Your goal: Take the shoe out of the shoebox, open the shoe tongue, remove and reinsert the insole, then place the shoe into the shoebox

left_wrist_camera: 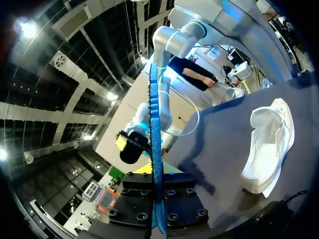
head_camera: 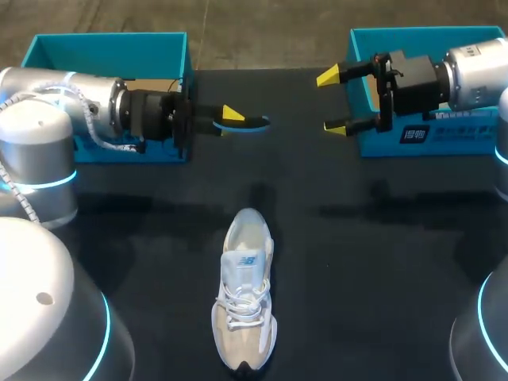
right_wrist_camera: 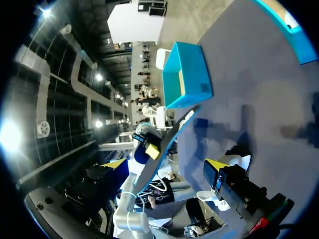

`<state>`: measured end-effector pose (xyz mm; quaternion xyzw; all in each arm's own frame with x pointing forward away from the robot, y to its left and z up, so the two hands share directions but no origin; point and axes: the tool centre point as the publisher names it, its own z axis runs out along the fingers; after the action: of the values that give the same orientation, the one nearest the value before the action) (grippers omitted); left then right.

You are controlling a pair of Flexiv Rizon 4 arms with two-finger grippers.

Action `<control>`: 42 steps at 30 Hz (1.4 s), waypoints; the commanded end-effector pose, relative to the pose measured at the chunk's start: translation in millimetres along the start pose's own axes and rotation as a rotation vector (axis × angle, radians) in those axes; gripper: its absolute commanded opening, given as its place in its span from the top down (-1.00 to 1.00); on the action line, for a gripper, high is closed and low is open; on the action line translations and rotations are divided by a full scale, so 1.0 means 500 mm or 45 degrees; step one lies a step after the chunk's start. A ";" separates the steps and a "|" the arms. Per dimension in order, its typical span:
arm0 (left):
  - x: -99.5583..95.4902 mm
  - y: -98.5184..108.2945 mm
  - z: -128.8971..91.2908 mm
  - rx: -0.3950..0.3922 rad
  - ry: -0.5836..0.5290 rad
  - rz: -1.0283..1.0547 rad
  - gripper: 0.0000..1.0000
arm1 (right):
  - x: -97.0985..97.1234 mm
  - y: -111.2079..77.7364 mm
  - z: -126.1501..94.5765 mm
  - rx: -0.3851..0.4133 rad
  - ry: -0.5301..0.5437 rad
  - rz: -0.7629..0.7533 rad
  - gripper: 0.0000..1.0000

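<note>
- The sneaker lies sole-down on the dark table, well apart from the turquoise shoebox. It has a pale mesh upper and white laces.
- Our left gripper is clamped on the thin, flat, blue-edged insole, held aloft, so removal looks done.
- Next, we judge, comes reinsertion: feeding that bendy sheet toe-first into the opening.
- Our right gripper gapes wide, empty, by that shoebox.

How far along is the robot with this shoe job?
The shoe lies out on the table, and the insole is out too, held by the left gripper. The right gripper is open. Left: reinsert the insole and put the shoe into a shoebox.
</note>
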<state>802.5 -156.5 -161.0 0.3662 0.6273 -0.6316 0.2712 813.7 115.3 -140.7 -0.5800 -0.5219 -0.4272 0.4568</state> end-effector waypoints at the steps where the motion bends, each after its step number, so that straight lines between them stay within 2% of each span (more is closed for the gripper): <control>1: 0.001 -0.005 0.000 -0.008 0.000 -0.001 1.00 | 0.000 -0.002 0.002 -0.003 -0.004 0.000 -1.00; 9: 0.001 -0.005 0.000 -0.008 0.000 -0.001 1.00 | 0.000 -0.002 0.002 -0.003 -0.004 0.000 -1.00; 14: -0.003 -0.024 -0.012 0.136 -0.071 -0.376 1.00 | 0.000 -0.002 0.002 -0.003 -0.004 0.000 -1.00; 19: -0.010 -0.047 -0.030 0.238 -0.175 -0.673 1.00 | 0.000 -0.002 0.002 -0.003 -0.004 0.000 -1.00; 24: -0.019 -0.060 -0.036 0.269 -0.239 -0.928 1.00 | 0.000 -0.002 0.002 -0.003 -0.004 0.000 -1.00; 30: -0.034 -0.077 -0.033 0.270 -0.255 -1.198 1.00 | 0.000 -0.002 0.002 -0.003 -0.004 0.000 -1.00; 42: -0.016 -0.089 -0.031 0.169 -0.168 -1.757 1.00 | 0.000 -0.002 0.002 -0.003 -0.004 0.000 -1.00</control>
<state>780.0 -142.7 -131.3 -0.0087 0.6423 -0.7647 -0.0501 813.6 115.2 -140.7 -0.5801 -0.5219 -0.4272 0.4568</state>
